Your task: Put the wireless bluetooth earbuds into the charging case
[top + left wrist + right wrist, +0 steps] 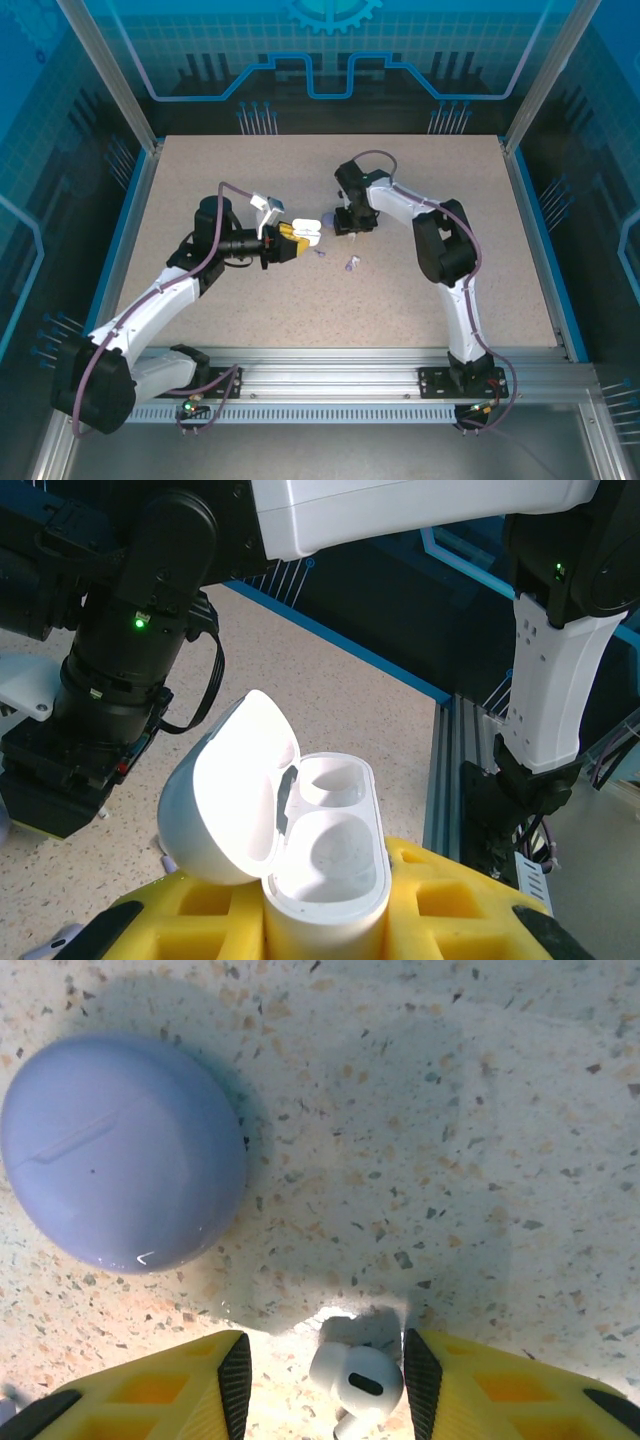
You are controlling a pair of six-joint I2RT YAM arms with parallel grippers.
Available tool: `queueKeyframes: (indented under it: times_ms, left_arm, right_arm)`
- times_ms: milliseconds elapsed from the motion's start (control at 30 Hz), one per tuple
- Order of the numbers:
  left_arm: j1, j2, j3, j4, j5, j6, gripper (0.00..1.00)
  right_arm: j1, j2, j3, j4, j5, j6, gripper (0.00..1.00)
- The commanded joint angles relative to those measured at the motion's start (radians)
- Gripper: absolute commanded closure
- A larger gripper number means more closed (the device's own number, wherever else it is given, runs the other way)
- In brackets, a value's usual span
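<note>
The charging case (322, 865) is clamped between the yellow fingers (455, 905) of the left gripper (320, 925), which is closed onto its lower body. The lid is hinged back to one side and stands fully open. Both moulded wells inside are bare white plastic, with nothing seated in either, and the hollow of the lid is bare too. From above, the left gripper (297, 238) holds the case (308, 232) near the middle of the worktop (250, 310), well away from all four edges.

Just beside it, the right gripper (350, 225) points down at the surface. Its wrist camera shows one earbud (355, 1378) lying on the speckled worktop between the two yellow fingers (520, 1395). The right gripper (326, 1378) is partly open: one black pad is at or very near the earbud, while a strip of worktop shows between the earbud and the other pad, so it has no grip on the piece.

A flat round purple disc (120, 1150) lies just beyond the fingertips, apart from the earbud. Two tiny lavender pieces (352, 264) lie loose on the worktop, toward the near edge from the grippers.
</note>
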State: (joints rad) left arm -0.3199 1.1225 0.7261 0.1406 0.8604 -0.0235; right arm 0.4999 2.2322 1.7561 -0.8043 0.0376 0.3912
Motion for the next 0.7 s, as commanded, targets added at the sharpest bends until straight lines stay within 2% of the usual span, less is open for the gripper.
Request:
queueKeyframes:
  times_ms: [0,233,667]
  left_arm:
    - [0.004,-0.016,0.037,-0.012,0.021,0.027,0.93]
    - [0.004,-0.015,0.041,-0.013,0.022,0.027,0.93]
    - [0.004,-0.023,0.045,-0.031,0.022,0.035,0.93]
  right_arm:
    - [0.019,0.023,0.024,-0.053,0.058,-0.034,0.53]
    - [0.033,0.028,0.027,-0.071,0.13,-0.049,0.56]
    - [0.046,0.06,0.053,-0.07,0.117,-0.017,0.58]
